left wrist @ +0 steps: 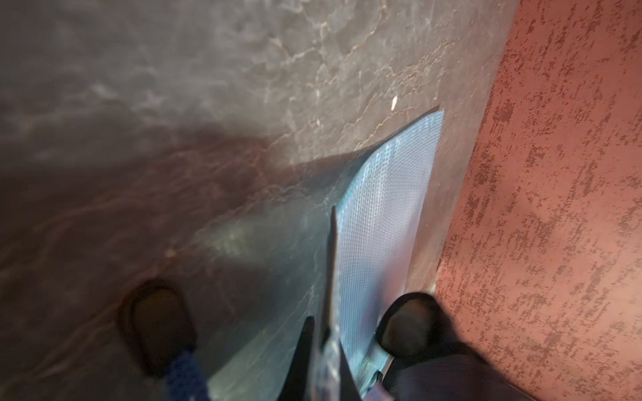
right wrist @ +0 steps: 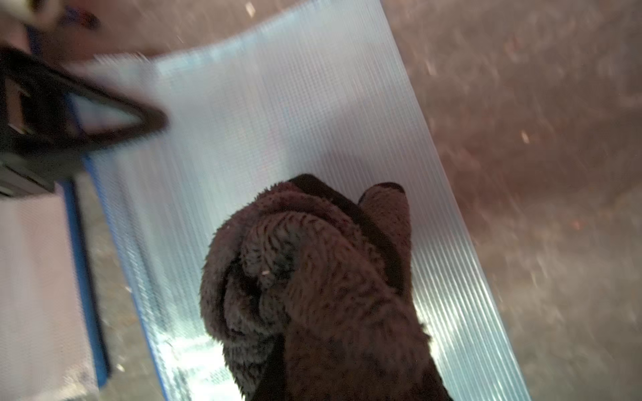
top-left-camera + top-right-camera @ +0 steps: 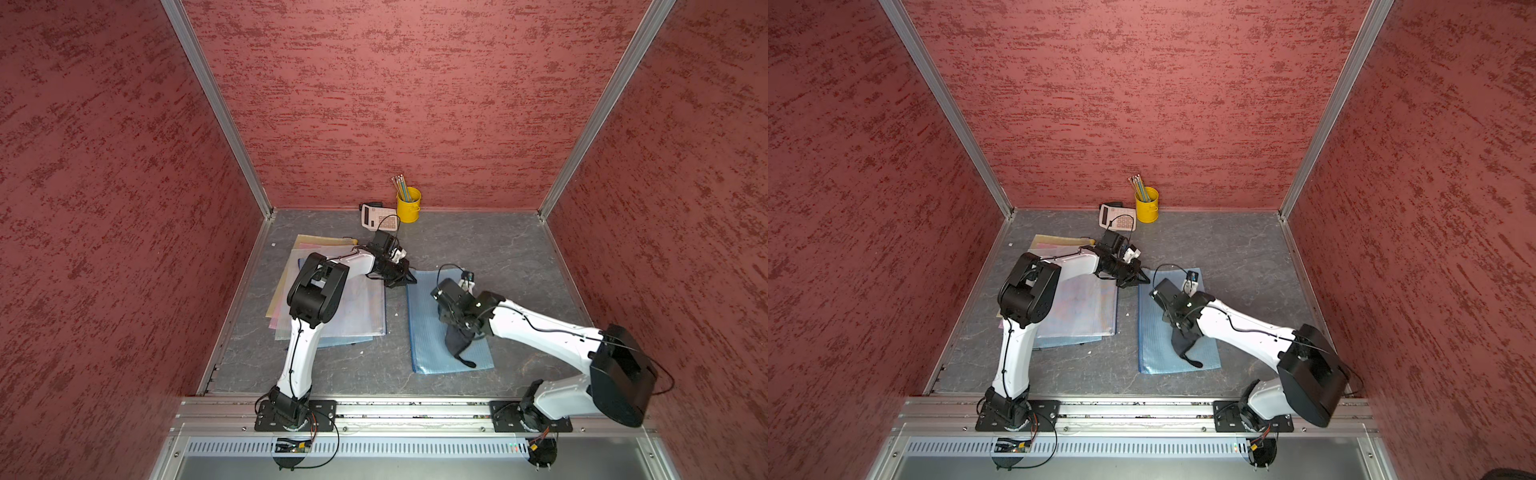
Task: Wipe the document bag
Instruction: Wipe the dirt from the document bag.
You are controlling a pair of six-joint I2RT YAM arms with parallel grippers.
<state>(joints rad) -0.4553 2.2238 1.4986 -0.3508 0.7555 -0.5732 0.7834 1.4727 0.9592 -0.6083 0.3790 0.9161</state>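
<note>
3 red, rough-textured walls [image 3: 395, 104] close in a grey, marble-patterned desk [image 3: 498, 249]. The blue mesh document bag [image 3: 424, 332] [image 3: 1154, 332] lies near the middle of the desk with its long sides running away from the robot.

The left tool [image 3: 409, 279] [image 3: 1142, 277] sits at the bag's far corner on the left arm's side. Its jaws are drawn together on the edge there. In the left wrist view the bag [image 1: 382, 225] runs up between the dark fingers [image 1: 304, 347], bowed slightly off the desk with a shadow under it. In the right wrist view the same tool [image 2: 153, 121] is a blurred black triangle over that corner of the bag [image 2: 278, 121].

The right tool [image 3: 457, 330] [image 3: 1179, 328] is over the bag's nearer half, clamped on a dark fluffy cloth [image 3: 457, 347] [image 3: 1183, 343]. The bunched cloth [image 2: 312, 277] is held above the bag's ribbed surface and hides the fingertips. One tail of it trails toward the bag's near edge.

Beside the bag, on the left arm's side, a fanned stack of document bags [image 3: 361, 307] [image 3: 1088, 307] in clear, yellow, pink and blue lies partly under the left arm. Beyond the bag's far edge, at the back wall, are a white calculator [image 3: 376, 217] [image 3: 1116, 217] and, just beside it, a yellow cup [image 3: 408, 205] [image 3: 1146, 205] holding pencils [image 3: 400, 185] [image 3: 1137, 185].
</note>
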